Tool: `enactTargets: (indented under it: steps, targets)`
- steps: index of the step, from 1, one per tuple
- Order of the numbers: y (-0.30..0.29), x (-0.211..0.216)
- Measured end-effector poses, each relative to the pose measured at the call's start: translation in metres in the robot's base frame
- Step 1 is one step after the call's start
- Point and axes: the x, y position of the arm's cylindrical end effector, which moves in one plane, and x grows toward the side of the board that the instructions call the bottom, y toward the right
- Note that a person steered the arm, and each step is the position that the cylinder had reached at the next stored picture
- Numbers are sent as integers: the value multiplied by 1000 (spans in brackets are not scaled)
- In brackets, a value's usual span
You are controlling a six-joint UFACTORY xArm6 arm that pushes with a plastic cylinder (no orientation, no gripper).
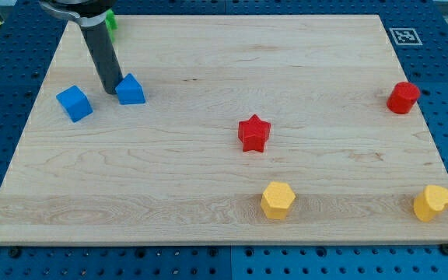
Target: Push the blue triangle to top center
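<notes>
blue triangle (131, 90) touching tool tip (110, 91), on its right side

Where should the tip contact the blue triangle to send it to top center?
No gripping here, only pushing. My tip sits at the blue triangle on its left side, with the blue cube further left. Top center lies up and to the view's right, so the lower-left face is probably best: push square through the block's middle, since an off-center push on its slanted sides would likely spin it.

You see only a sliver of the green block (110, 20); the rod hides its shape.
</notes>
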Motion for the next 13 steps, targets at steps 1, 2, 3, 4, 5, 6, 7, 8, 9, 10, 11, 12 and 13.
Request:
enactTargets:
  steps: [1,2,3,4,5,6,7,8,9,10,11,12,13]
  targets:
    - [1,3]
    - [9,12]
    - [29,14]
    - [48,36]
    - [68,67]
    - [98,69]
    - [120,59]
    - [120,49]
    - [101,50]
    - [94,44]
    - [94,27]
    - [94,-2]
    - [101,-38]
